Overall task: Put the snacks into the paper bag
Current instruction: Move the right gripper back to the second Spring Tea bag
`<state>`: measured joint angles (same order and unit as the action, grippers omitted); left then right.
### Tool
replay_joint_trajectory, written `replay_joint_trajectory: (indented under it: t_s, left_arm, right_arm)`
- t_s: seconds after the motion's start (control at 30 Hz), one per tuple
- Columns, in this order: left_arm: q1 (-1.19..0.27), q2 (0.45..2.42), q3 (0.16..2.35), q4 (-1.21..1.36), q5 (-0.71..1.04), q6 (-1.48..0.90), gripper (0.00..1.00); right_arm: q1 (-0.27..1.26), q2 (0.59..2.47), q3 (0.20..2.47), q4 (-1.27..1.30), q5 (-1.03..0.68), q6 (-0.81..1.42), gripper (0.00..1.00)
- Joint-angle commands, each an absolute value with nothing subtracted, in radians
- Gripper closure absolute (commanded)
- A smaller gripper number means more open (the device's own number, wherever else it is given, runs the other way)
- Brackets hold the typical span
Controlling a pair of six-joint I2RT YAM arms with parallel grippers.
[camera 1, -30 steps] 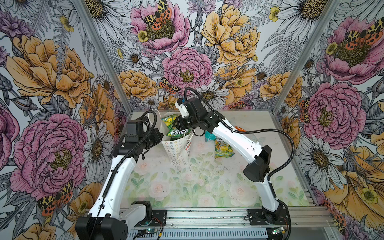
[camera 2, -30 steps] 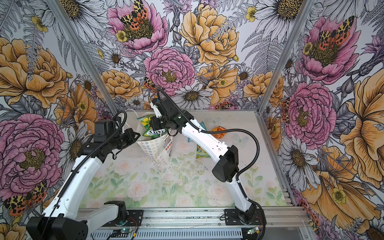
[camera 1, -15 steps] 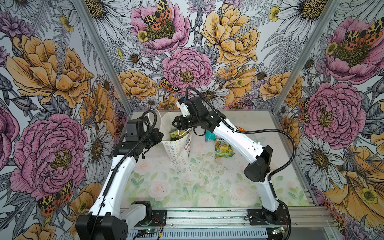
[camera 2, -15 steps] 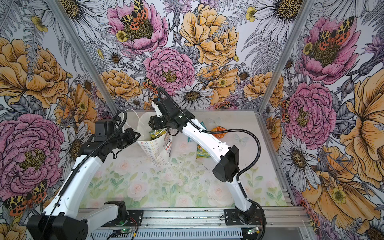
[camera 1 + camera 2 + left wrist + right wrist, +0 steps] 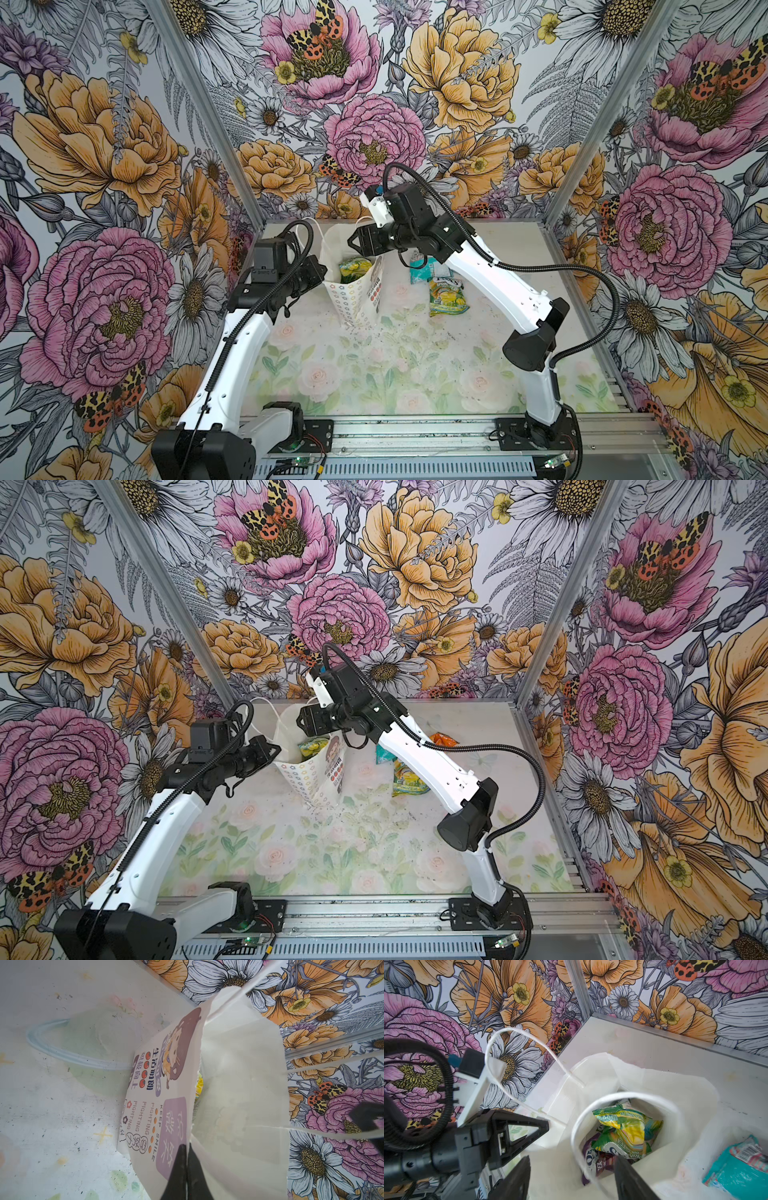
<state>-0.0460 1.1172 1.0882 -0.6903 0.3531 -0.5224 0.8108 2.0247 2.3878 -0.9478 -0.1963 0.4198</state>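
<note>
The white paper bag (image 5: 353, 293) (image 5: 309, 779) stands upright at the back of the table, mouth open. My left gripper (image 5: 322, 270) (image 5: 187, 1152) is shut on the bag's rim (image 5: 193, 1118), holding it open. My right gripper (image 5: 353, 243) (image 5: 573, 1157) hovers over the mouth, open and empty. Inside the bag lie a green-yellow packet (image 5: 623, 1130) (image 5: 355, 266) and a purple one (image 5: 593, 1160). On the table to the right lie a teal-white packet (image 5: 424, 266) (image 5: 737, 1167), another green-yellow packet (image 5: 446, 297) (image 5: 409, 783) and an orange one (image 5: 442, 739).
Flowered walls close in the back and both sides; the bag stands near the back left corner. Its two cord handles (image 5: 517, 1059) arch up around the mouth. The right arm's elbow (image 5: 532, 340) hangs over the table's right half.
My right gripper has opened, and the green-yellow packet it held has dropped from the bag's mouth down inside. The left gripper has kept its hold on the rim.
</note>
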Motion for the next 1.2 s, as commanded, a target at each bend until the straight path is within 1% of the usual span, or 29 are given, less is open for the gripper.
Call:
replay_joint_trajectory:
  t_s: [0.0, 0.1, 0.2, 0.33, 0.4, 0.6, 0.7, 0.9, 1.17]
  left_arm:
    - [-0.053, 1.134, 1.102, -0.696, 0.352, -0.524, 1.0]
    - [-0.057, 1.141, 1.106, -0.696, 0.351, -0.524, 1.0]
    - [-0.061, 1.147, 1.111, -0.696, 0.348, -0.525, 1.0]
    - [-0.067, 1.151, 1.115, -0.696, 0.347, -0.525, 1.0]
    - [-0.067, 1.151, 1.116, -0.696, 0.345, -0.525, 1.0]
    - [-0.068, 1.154, 1.118, -0.696, 0.344, -0.523, 1.0]
    - [-0.069, 1.158, 1.12, -0.696, 0.344, -0.523, 1.0]
    - [-0.069, 1.157, 1.12, -0.696, 0.344, -0.523, 1.0]
    - [-0.067, 1.155, 1.115, -0.696, 0.342, -0.524, 1.0]
  right_arm:
    - [0.798, 1.939, 2.422, -1.019, -0.201, 0.383, 0.38]
    - [0.798, 1.906, 2.418, -1.08, -0.185, 0.368, 0.36]
    - [0.756, 1.877, 2.402, -1.141, -0.161, 0.353, 0.34]
    - [0.721, 1.822, 2.313, -1.169, -0.108, 0.35, 0.3]
    - [0.703, 1.792, 2.257, -1.167, -0.072, 0.354, 0.23]
    - [0.644, 1.733, 2.092, -1.167, 0.018, 0.373, 0.09]
    - [0.607, 1.721, 2.011, -1.167, 0.036, 0.399, 0.04]
    - [0.545, 1.727, 1.861, -1.165, 0.073, 0.418, 0.0]
    - [0.496, 1.801, 1.717, -1.154, 0.121, 0.431, 0.0]
